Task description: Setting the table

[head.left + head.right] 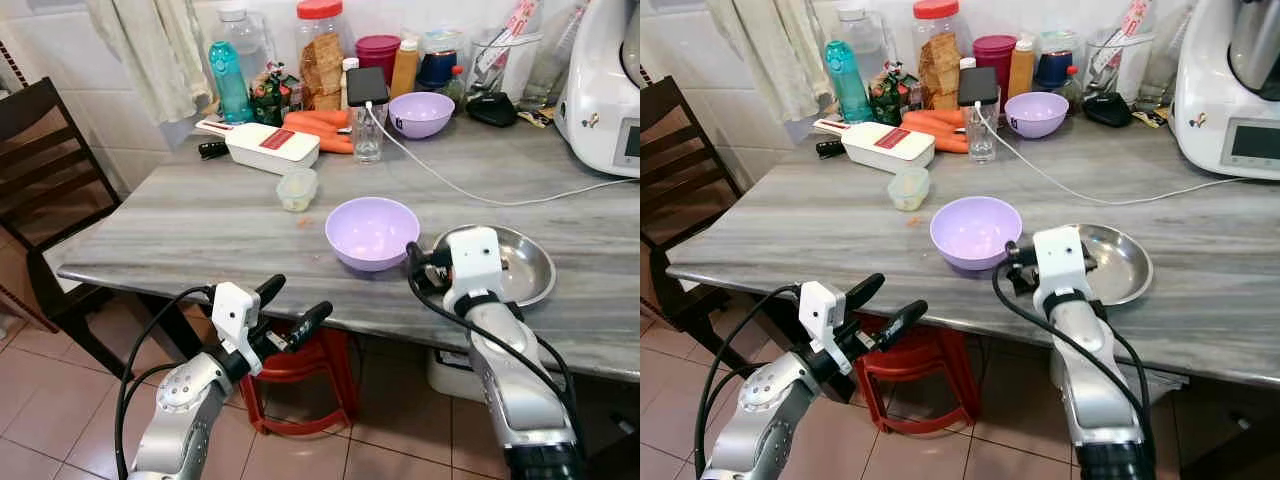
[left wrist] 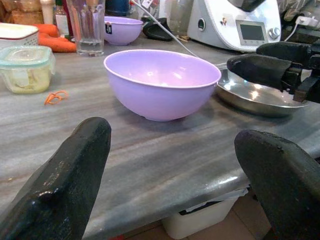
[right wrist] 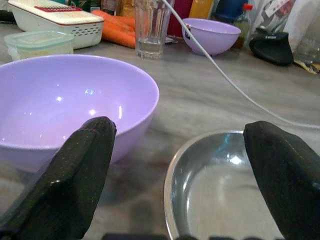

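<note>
A lilac bowl stands upright near the front edge of the grey marble table. A shallow steel plate lies close beside it on the right. My right gripper hovers at the table's front edge, open, one finger before the bowl and the other over the plate's near rim. My left gripper is open above table height and in front of the table edge, pointing toward the bowl, nothing between its fingers. A second lilac bowl and a drinking glass stand at the back.
A lidded small container, a white slicer box, carrots, jars and bottles crowd the back. A white cable crosses the table to a white appliance. A dark chair stands left; a red stool sits under the table.
</note>
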